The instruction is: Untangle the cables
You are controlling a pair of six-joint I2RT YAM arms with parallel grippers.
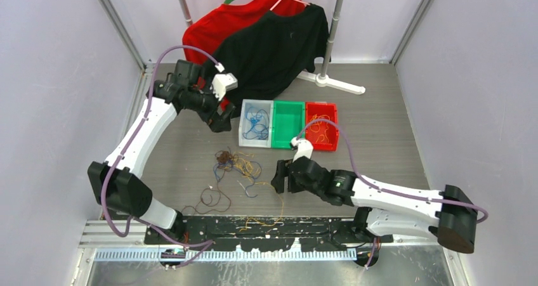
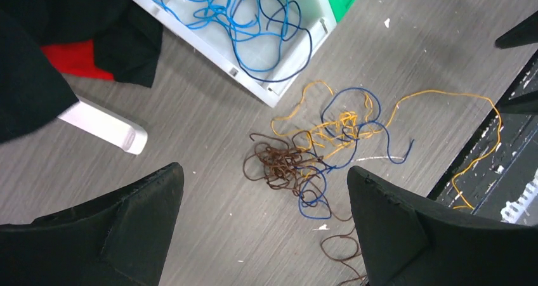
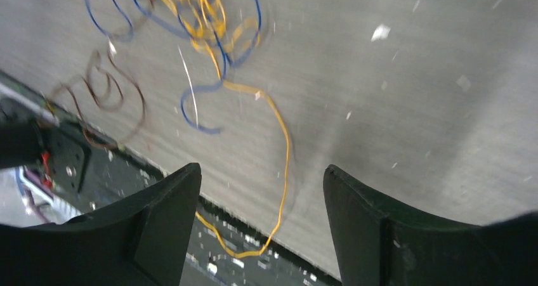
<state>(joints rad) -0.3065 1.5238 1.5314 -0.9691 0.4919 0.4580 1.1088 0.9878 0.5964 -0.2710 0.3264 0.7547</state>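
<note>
Cables [image 2: 311, 153] lie just near-side of the white bin [image 2: 250, 80], straight ahead of the left end effector [image 2: 263, 169], wide open and empty; right end effector [image 3: 261, 167], open too, holds nothing

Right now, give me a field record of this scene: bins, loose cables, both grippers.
white bin: holds blue cables
green bin: no cable seen in it
red bin: holds yellow-orange cables
tangle: brown, blue and yellow-orange, knotted on the table
left gripper: open, empty, near white bin
right gripper: open, empty, over a trailing yellow-orange strand
</note>
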